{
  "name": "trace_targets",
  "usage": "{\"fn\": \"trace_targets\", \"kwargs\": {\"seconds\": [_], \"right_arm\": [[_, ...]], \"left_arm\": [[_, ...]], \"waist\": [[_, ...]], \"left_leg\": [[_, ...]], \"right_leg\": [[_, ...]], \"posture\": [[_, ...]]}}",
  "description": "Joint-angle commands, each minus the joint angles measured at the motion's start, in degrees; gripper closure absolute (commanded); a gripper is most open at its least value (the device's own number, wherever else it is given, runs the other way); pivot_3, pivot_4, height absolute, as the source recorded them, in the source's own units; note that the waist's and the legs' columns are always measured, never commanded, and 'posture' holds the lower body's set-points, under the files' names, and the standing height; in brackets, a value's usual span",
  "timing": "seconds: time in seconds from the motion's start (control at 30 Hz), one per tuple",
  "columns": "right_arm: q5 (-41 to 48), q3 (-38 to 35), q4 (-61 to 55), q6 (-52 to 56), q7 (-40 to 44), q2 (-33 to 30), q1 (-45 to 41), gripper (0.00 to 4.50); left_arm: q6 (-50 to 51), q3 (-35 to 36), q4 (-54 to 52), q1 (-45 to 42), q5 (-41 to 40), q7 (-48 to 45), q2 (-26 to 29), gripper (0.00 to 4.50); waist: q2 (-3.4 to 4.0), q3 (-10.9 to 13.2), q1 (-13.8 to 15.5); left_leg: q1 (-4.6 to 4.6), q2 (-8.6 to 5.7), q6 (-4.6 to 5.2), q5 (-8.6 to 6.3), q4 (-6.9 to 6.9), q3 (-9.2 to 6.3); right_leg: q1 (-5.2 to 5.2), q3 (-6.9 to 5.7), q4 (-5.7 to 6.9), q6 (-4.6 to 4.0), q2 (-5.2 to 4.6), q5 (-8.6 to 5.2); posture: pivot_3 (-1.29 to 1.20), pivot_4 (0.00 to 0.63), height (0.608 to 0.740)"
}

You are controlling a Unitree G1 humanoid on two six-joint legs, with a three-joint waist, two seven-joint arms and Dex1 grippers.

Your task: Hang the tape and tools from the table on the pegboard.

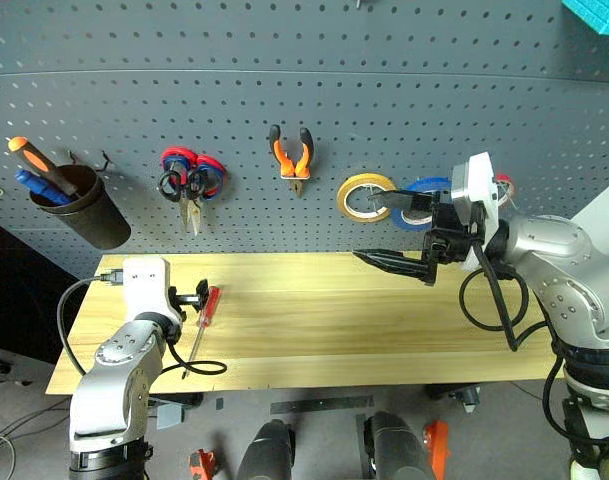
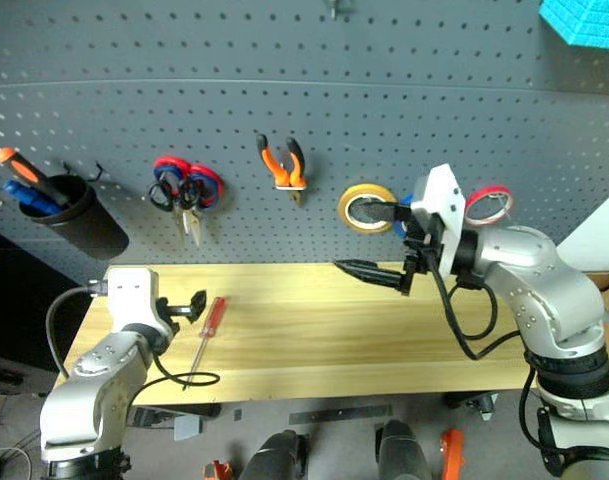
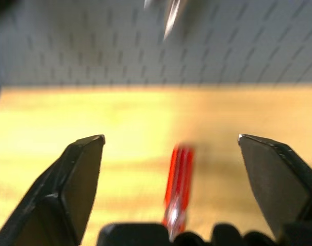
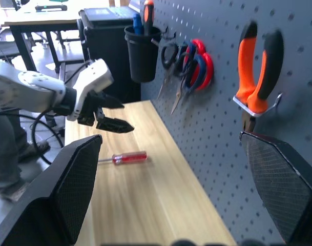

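Left gripper (image 1: 196,296) agape, screwdriver (image 1: 203,317) beside, table's left end (image 1: 89,330)

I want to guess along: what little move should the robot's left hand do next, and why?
Probably lower and close on the screwdriver. It lies on the table, the only tool not yet hung, and the open left gripper hangs right above its red handle.
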Motion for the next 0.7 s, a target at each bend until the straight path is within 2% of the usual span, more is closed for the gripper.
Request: {"fn": "trace_targets", "kwargs": {"seconds": [0.03, 0.33, 0.7], "right_arm": [[0.59, 0.85, -3.76, 1.45, -1.02, -0.39, 1.41, 0.00], [0.81, 2.89, -7.02, 5.30, -4.52, 0.25, 2.79, 0.00], [-0.48, 7.00, -9.27, 5.63, -6.55, 1.35, 3.09, 0.00]], "left_arm": [[4.11, -0.82, 3.65, -3.07, -0.05, -2.40, 3.06, 0.02], [8.74, -5.33, 14.84, -9.47, 0.58, -6.57, 5.49, 0.02], [7.95, -9.72, 28.35, -17.73, 2.60, -9.91, 7.69, 0.02]], "waist": [[0.03, 0.04, -0.05], [0.32, 0.92, -0.67], [0.31, 3.25, -1.94]], "left_leg": [[0.00, 0.00, 0.00, 0.00, 0.00, -0.01], [0.09, 0.00, 0.02, -0.01, -0.03, -0.01], [0.11, 0.00, 0.04, -0.02, -0.03, 0.02]], "right_leg": [[0.00, 0.00, 0.01, 0.00, 0.00, 0.00], [0.04, 0.02, 0.01, 0.00, 0.00, 0.00], [0.03, 0.06, -0.01, 0.00, 0.01, 0.00]], "posture": [[-0.04, 0.237, 0.740], [-0.08, 0.286, 0.740], [-0.10, 0.325, 0.740]]}}
